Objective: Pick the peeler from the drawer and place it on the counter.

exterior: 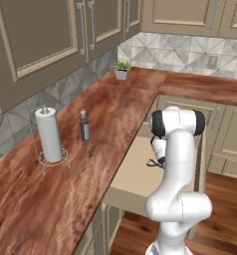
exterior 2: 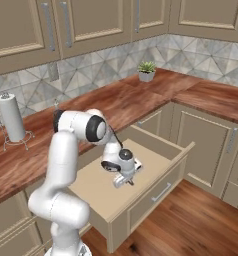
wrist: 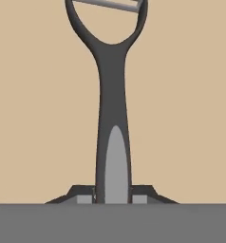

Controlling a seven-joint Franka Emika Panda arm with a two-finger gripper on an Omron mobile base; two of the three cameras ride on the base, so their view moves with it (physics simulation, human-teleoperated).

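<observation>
The drawer [exterior: 133, 182] [exterior 2: 98, 197] stands pulled out below the counter [exterior: 105, 114] [exterior 2: 118, 102], its pale tan floor [wrist: 186, 95] bare around the tool. The peeler [wrist: 112, 95] lies flat on that floor, a slim dark handle with a forked head and a silver blade at the top of the hand view. My gripper [wrist: 113, 197] is down over the handle's end, and both fingertips [wrist: 84, 194] press against its sides. From the base views, the gripper [exterior: 159, 160] [exterior 2: 124, 181] reaches low into the drawer, with a dark bit of the peeler [exterior: 152, 163] [exterior 2: 130, 182] beside it.
On the counter stand a paper towel holder [exterior: 49, 135] [exterior 2: 12, 119], a small dark bottle [exterior: 84, 125] and a potted plant [exterior: 122, 69] [exterior 2: 146, 70] in the corner. Beige wall cabinets hang above. The drawer's front panel [exterior 2: 156, 192] juts out over the wooden floor.
</observation>
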